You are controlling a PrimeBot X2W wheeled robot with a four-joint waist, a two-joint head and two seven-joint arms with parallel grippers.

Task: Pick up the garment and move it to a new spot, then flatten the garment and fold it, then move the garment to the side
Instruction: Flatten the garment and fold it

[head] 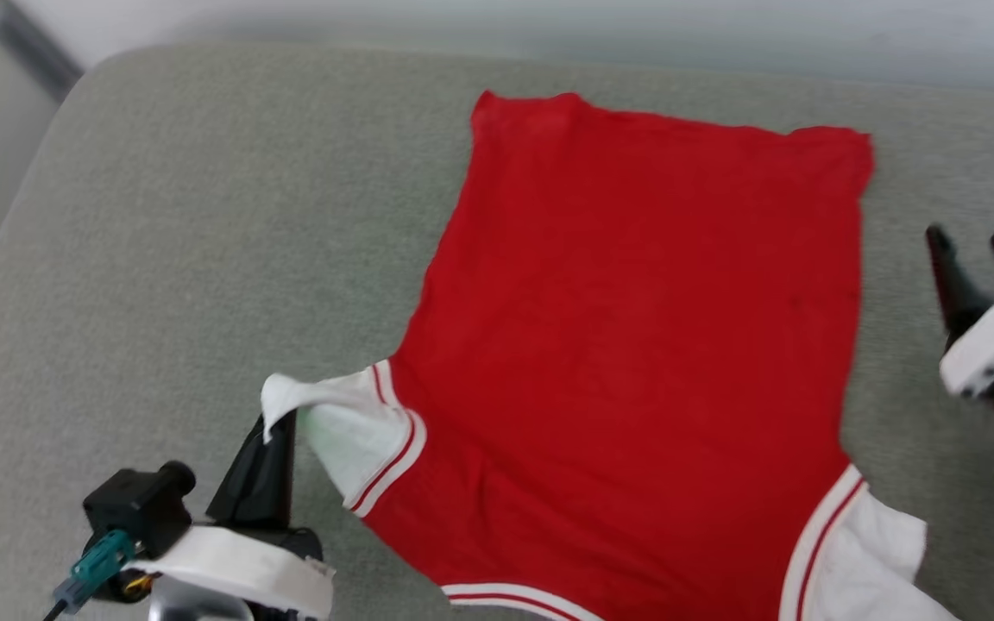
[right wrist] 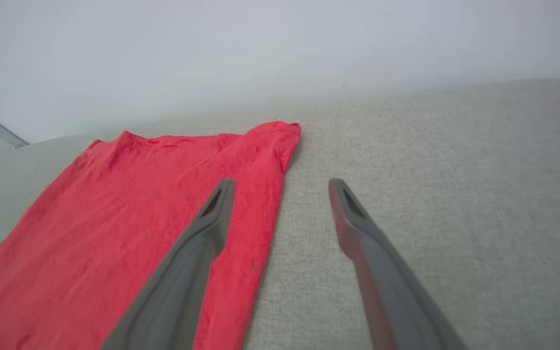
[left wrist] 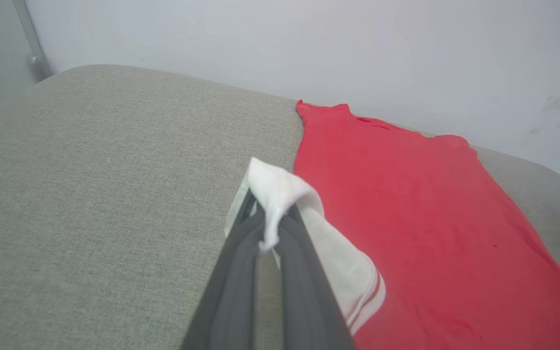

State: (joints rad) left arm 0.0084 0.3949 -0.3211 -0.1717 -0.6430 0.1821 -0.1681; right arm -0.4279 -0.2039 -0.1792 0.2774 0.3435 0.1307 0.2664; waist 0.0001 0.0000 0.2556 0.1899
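You've got the garment [head: 635, 345] spread flat on the grey cushion [head: 204, 216], plain red side up, hem far, sleeves near. Your left gripper [head: 277, 427] is pinched tight on the tip of the near-left white sleeve [head: 350, 431]. Your right gripper [head: 976, 250] is spread wide and empty, just right of the garment's right edge.

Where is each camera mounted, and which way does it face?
Head view: on the head, facing down at the red T-shirt with white sleeves spread on the grey fabric cushion; left tool lower left, right tool far right.
Left wrist view: left wrist, along the left tool, shut on a white sleeve, toward the pale wall.
Right wrist view: right wrist, along the open right tool, over the T-shirt's edge.
Shared: all three show the T-shirt.
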